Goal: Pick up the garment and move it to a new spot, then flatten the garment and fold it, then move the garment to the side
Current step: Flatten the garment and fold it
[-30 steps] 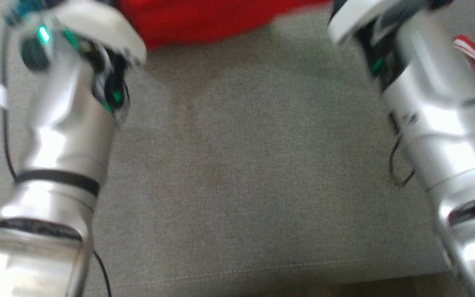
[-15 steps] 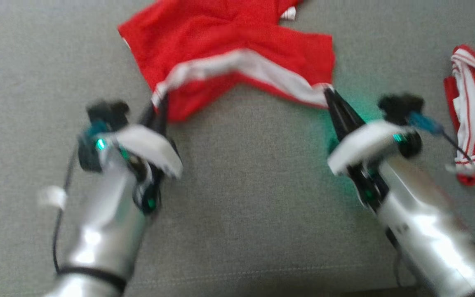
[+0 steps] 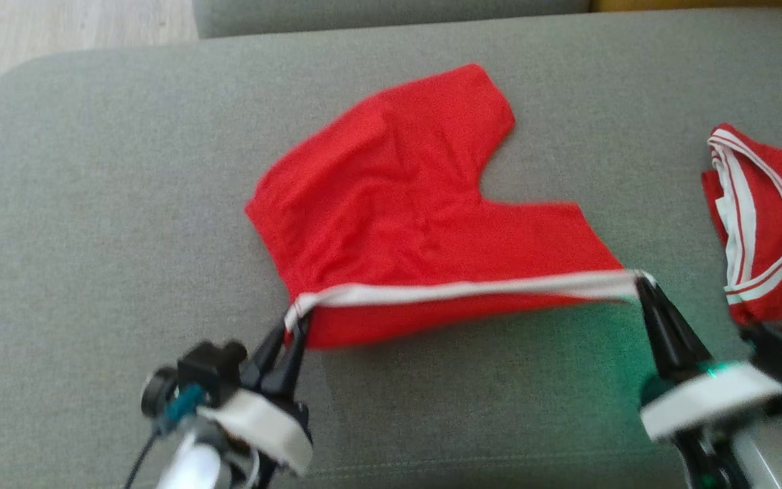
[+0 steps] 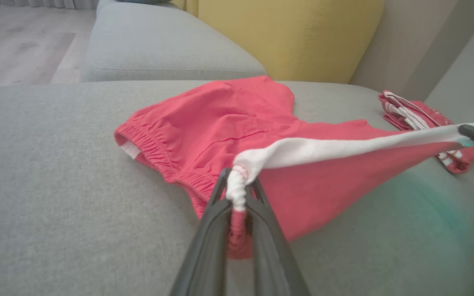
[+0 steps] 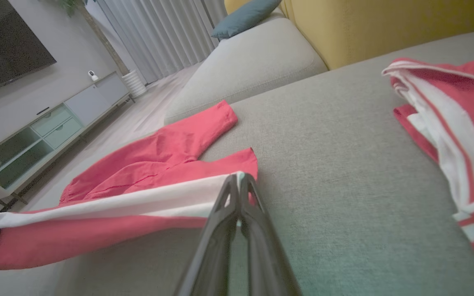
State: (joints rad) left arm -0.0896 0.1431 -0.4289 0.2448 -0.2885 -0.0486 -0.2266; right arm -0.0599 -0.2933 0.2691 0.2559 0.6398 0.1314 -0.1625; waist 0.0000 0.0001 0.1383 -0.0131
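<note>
Left gripper is pinched almost closed on the bunched end of the waistband. Right gripper is clamped fully on the hem end of the same edge. Both have hold of the red shorts.

Layout, big to small:
- Grey sofa seat: work surface, with plenty of bare fabric to the robot's left.
- Shorts: mid-seat. The far leg lies on the cushion and the near edge is lifted off it, strung between the two grippers.
- Folded red-and-white garment: on the seat near the right gripper, not touching the shorts.
- White side stripe: taut and nearly straight from one grip to the other.

Looks like the placing/flattening step. To do it well:
- Hold the stripe tension and don't let the grippers converge, or the edge sags and wrinkles.
- Lower both ends level so the cloth rolls down from the far side towards the robot.
- A slight pull towards the robot should take the creases out of the far leg.
- Bias left, away from the second garment.
- Left grip is on gathered elastic, so slip risk. No jerks.
- Let go only once the edge rests on the seat.
</note>
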